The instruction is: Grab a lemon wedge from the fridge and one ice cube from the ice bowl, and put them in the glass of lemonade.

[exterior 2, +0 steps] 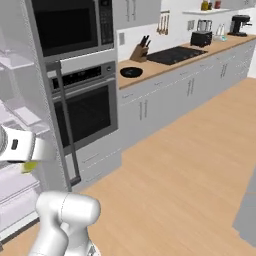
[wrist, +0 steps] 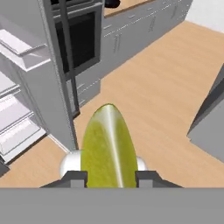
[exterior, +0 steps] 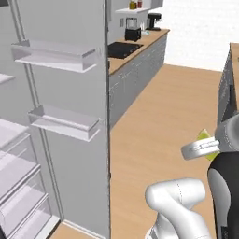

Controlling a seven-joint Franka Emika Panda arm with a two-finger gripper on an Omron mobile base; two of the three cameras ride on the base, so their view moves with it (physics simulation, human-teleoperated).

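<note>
My gripper (wrist: pixel 109 177) is shut on the lemon wedge (wrist: pixel 108 146), a yellow-green wedge standing up between the two fingertips. From the left base the wedge (exterior: pixel 205 135) peeks out behind the gripper (exterior: pixel 201 148), which hangs over the wooden floor to the right of the open fridge door. From the right base the lemon wedge (exterior 2: pixel 29 166) shows under the gripper (exterior 2: pixel 22 152), just in front of the fridge (exterior 2: pixel 20 75). The fridge (exterior: pixel 70 93) stands open with its white shelves and door racks showing. The glass of lemonade and the ice bowl are out of view.
A black wall oven (exterior 2: pixel 85 110) stands right of the fridge. Beyond it runs a wooden counter (exterior 2: pixel 175 62) with a cooktop, knife block and toaster. A grey island (exterior: pixel 228 84) lies to the right. Wooden floor (exterior 2: pixel 175 175) spreads between them.
</note>
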